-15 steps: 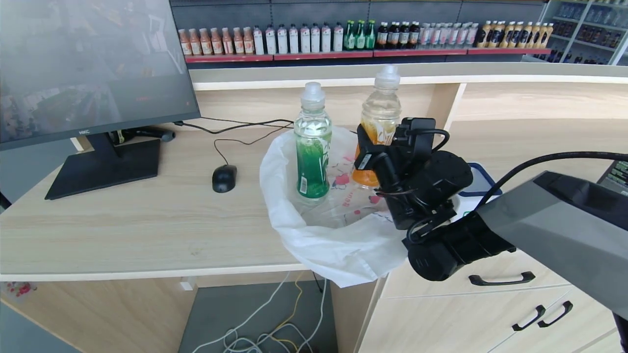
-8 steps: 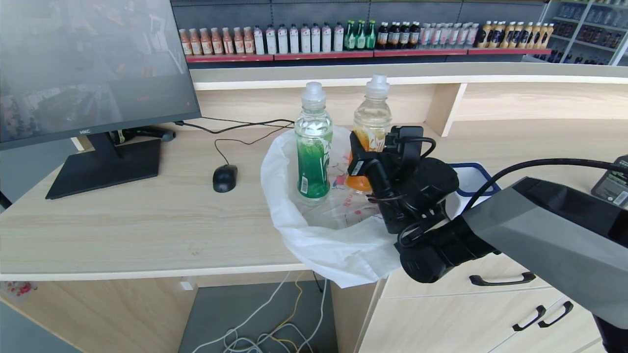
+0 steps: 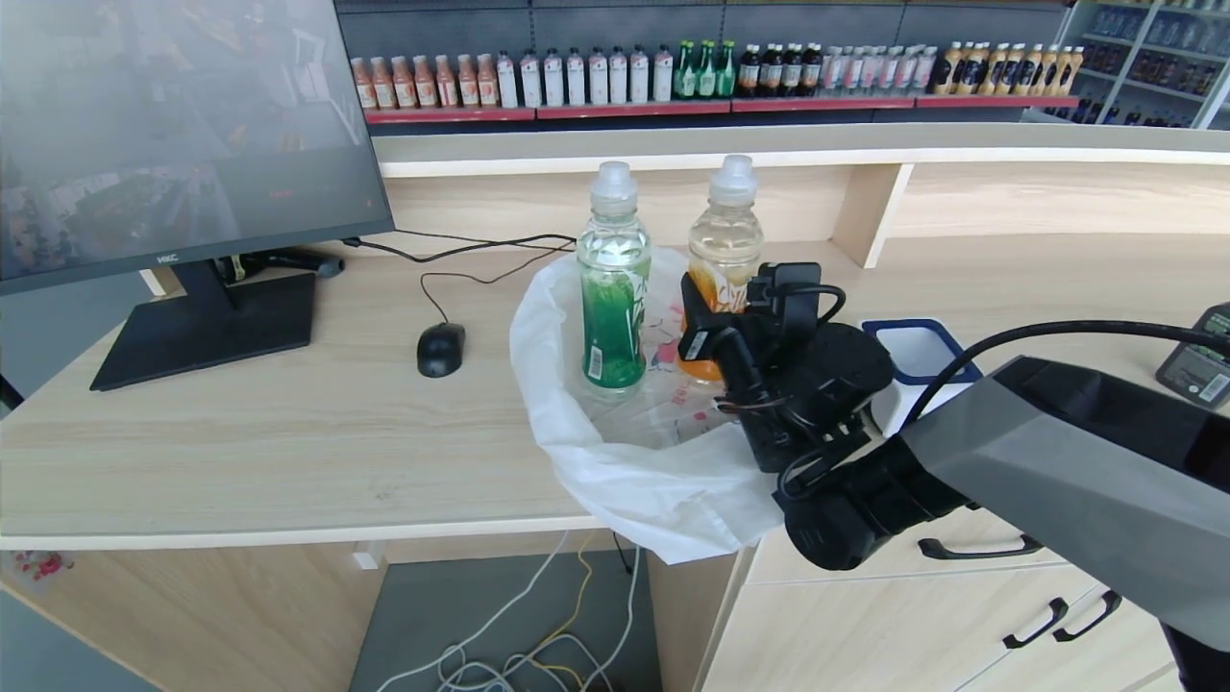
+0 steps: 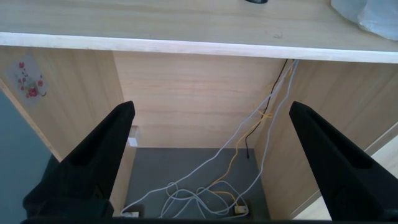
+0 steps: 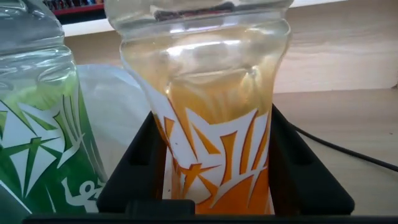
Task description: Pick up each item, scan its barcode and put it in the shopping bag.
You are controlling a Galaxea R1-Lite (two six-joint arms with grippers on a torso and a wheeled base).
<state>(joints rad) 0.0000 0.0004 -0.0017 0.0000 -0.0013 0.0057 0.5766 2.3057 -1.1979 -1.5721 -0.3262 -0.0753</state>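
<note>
My right gripper (image 3: 709, 327) is shut on an orange drink bottle (image 3: 723, 252), holding it upright over the open white shopping bag (image 3: 634, 461). In the right wrist view the orange bottle (image 5: 214, 137) sits between the two black fingers (image 5: 134, 165). A green drink bottle (image 3: 612, 288) stands upright inside the bag, just left of the orange one; the same green bottle (image 5: 43, 130) shows beside it. My left gripper (image 4: 211, 162) hangs open below the counter edge, facing cables on the floor, with nothing between its fingers.
A monitor (image 3: 173, 144) stands at the left of the counter, with a black mouse (image 3: 440, 349) and its cable near the bag. A blue-rimmed white scanner box stands right of the bag. A scanner device (image 3: 1196, 360) sits at the far right. Drawers are below.
My right gripper has carried the orange bottle leftward and lower, closer to the green bottle and into the bag's opening. The green bottle and bag have stayed put.
</note>
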